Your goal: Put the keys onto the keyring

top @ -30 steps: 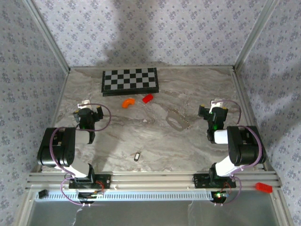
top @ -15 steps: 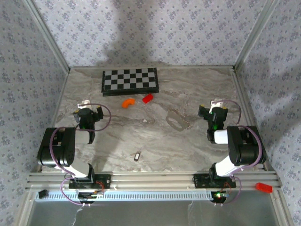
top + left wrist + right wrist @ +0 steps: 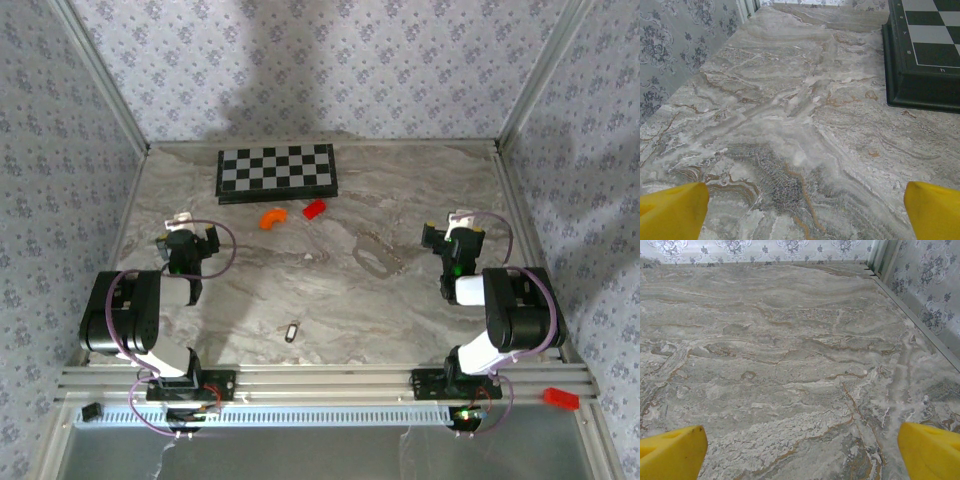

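Observation:
The keys (image 3: 291,331), a tiny dark oblong with a pale centre, lie on the marble table near its front edge, between the two arms. The keyring (image 3: 374,257), a thin pale oval loop with a fine strand, lies right of centre. My left gripper (image 3: 184,228) rests folded back at the left, far from both; in its wrist view it (image 3: 805,210) is open, yellow fingertips (image 3: 672,210) wide apart over bare marble. My right gripper (image 3: 455,228) sits right of the keyring; it (image 3: 802,450) is open too, with nothing between its fingertips (image 3: 930,447).
A black-and-white checkerboard (image 3: 277,172) lies at the back, its corner (image 3: 922,55) ahead of the left gripper. A curved orange piece (image 3: 272,217) and a red block (image 3: 314,209) sit just in front of it. Patterned walls enclose the table on three sides.

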Available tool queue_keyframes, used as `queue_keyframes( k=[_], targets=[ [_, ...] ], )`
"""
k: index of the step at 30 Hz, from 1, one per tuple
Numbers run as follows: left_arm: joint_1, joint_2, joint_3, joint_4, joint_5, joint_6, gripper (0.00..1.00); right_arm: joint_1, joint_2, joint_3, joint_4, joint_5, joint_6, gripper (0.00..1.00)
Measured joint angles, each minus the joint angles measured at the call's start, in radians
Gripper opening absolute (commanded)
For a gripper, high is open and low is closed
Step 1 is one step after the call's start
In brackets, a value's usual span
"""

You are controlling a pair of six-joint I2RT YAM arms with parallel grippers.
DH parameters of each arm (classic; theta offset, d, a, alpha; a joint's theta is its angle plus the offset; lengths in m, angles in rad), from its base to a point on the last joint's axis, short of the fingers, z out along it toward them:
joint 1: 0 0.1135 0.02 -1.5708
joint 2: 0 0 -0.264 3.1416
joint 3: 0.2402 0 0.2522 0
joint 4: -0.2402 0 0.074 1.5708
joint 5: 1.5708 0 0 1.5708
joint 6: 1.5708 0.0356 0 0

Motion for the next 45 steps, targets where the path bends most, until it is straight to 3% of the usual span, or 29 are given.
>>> queue_keyframes(
  k=[32,38,45],
  targets=[
    [0.0,-0.001,0.003,-0.008,0.006,0.004,1.0,0.0,-0.001,0.0,-0.003,0.0,0.0,1.0],
    [-0.001,-0.101,0.068,-0.177,0.04,0.018,1.0,0.022,-0.073,-0.001,-0.056,0.013,-0.02,1.0],
    [-0.032,-0.309,0.131,-0.441,0.029,-0.038,1.0,0.185,-0.312,0.025,-0.277,0.115,-0.051,1.0]
  ],
)
